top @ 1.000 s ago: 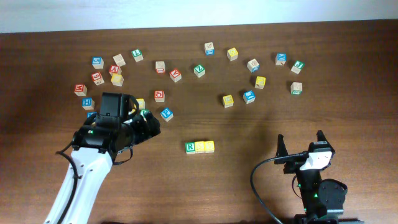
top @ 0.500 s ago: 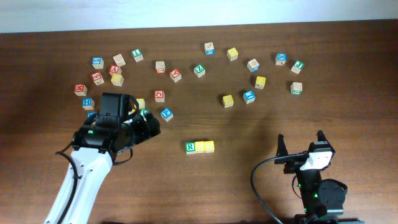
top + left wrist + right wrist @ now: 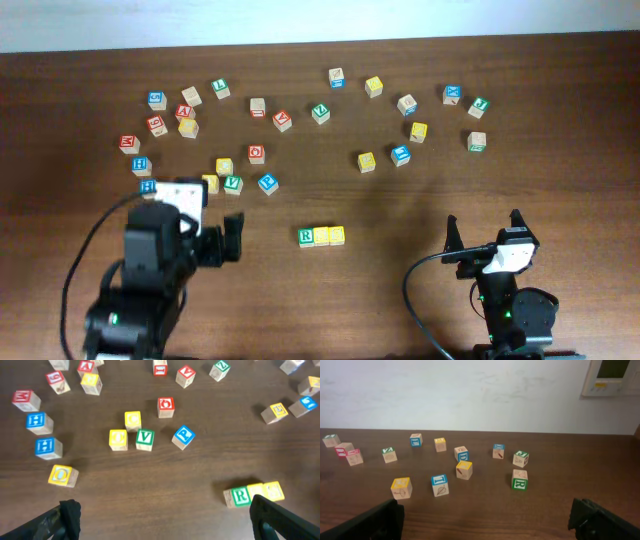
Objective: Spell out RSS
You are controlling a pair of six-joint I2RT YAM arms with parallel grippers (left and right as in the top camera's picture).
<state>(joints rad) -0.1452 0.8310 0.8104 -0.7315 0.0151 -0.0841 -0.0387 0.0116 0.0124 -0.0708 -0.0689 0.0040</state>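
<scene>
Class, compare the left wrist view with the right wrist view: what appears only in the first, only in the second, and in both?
Only the left wrist view shows the RSS row, three cubes side by side, and the blue H cubes. Only the right wrist view shows the white wall and a wall panel. Both show the brown table and scattered letter cubes.

Light falls even and diffuse over the dark table, moderately bright, with a faint paler sheen right of the RSS row; cubes around that row throw only short, soft shadows; overhead detail is small yet clear; the left gripper's fingers and the right gripper's fingers sit dark and blurred at the frame corners; the white wall looks bright, slightly soft.
</scene>
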